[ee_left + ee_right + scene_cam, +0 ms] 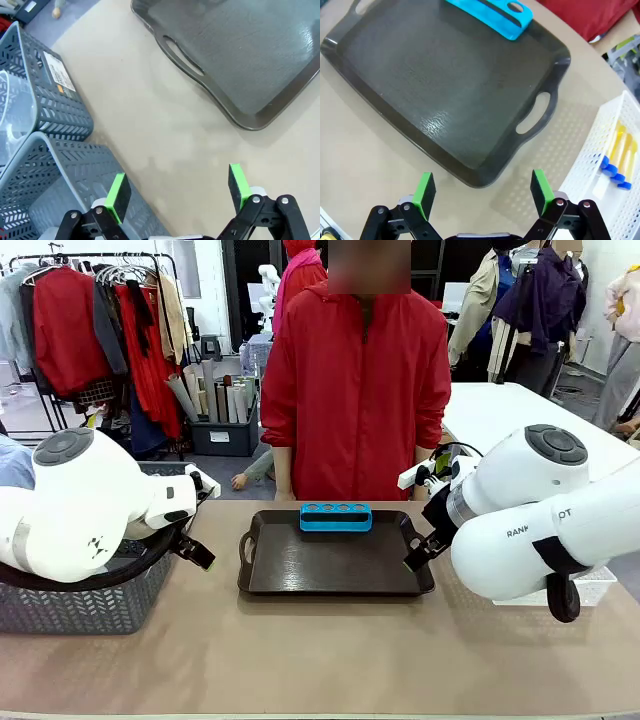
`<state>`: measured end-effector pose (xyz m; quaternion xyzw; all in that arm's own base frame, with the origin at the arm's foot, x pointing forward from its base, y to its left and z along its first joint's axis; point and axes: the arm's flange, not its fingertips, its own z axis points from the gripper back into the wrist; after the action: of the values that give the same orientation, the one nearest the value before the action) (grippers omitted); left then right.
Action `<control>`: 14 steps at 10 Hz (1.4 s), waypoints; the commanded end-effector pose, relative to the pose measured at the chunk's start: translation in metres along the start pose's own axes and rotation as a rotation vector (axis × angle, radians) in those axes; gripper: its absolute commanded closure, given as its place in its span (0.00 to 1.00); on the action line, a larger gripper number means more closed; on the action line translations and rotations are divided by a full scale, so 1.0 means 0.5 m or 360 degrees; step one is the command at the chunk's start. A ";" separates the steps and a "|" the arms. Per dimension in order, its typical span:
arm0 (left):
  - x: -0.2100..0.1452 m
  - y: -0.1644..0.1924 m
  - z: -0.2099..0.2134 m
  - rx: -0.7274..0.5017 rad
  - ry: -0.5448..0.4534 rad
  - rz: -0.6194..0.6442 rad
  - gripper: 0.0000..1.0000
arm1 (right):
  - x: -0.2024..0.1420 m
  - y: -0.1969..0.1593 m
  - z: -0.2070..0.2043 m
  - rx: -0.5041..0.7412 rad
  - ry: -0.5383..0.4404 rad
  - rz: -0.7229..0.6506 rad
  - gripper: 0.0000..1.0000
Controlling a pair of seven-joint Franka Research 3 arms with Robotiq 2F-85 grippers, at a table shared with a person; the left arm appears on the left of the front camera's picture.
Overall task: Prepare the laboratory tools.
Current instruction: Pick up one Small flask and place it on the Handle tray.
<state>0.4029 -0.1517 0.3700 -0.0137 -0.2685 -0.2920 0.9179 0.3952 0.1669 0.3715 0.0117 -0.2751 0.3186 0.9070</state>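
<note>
Our left gripper (178,192) hangs over bare tabletop (165,125), green pads wide apart and nothing between them. Its wrist view looks down on two grey woven baskets (55,110) close beside it. One of them holds something clear that we cannot identify. The same view catches one handled end of the dark tray (240,60).

Our right gripper (482,192) is also spread and empty, above the table just off the tray's other handled end. Its wrist view gives us what the front view mostly hides behind the arm: a white mesh bin (590,165) beside the tray, with yellow-filled test tubes (621,150) lying in it, their blue caps at the end nearer the gripper.

The blue four-hole rack (336,517) stands on the tray at its far edge, and we see nothing in its holes. The front view adds a person (355,390) in a red jacket, standing at the far side of the table directly behind the rack.
</note>
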 end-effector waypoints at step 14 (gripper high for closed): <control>0.000 0.000 0.000 0.0000 0.0000 0.0000 0.00 | 0.000 0.000 0.000 0.0000 0.0000 0.0000 0.00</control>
<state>0.4028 -0.1521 0.3700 -0.0137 -0.2685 -0.2925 0.9177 0.3951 0.1669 0.3714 0.0116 -0.2751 0.3188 0.9070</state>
